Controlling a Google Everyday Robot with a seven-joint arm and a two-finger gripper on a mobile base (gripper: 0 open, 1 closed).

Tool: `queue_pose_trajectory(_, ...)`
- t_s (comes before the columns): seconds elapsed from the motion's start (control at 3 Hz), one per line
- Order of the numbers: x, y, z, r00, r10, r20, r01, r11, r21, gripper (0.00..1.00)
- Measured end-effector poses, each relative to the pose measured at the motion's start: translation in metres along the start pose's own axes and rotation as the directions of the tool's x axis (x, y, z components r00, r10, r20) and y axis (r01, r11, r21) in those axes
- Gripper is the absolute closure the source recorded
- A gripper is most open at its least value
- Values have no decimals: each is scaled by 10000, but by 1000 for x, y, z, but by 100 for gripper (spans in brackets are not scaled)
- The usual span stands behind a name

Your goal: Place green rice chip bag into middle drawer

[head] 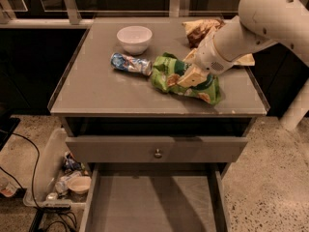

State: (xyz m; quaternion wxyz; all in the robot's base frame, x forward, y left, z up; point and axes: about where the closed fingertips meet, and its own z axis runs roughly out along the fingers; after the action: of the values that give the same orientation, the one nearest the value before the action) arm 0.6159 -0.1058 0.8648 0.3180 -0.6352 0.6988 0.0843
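Dim warm light falls from above; the white arm (pixel 270 18) shines brightest, its gripper (pixel 192 76) at the green rice chip bag (pixel 166 72); under the tabletop (pixel 96 91) lies dark shadow.

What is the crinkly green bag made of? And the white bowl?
The green rice chip bag looks like thin plastic film: it is crumpled, with shiny creases. The white bowl looks like glazed ceramic, smooth and evenly white, though it might be plastic. The gripper is down at the bag on the tabletop.

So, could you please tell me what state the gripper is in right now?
Gripper: at the crinkly bright green rice chip bag on the grey table top; open or shut cannot be told.
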Motion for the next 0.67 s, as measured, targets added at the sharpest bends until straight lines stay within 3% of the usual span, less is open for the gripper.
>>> queue_pose_trajectory(0.33, 1, 3, -9, 10000, 4, -10, -4, 10000, -50, 100)
queue_pose_trajectory(0.67, 4, 8, -45, 9999, 100, 19, -100, 9999, 118, 100)
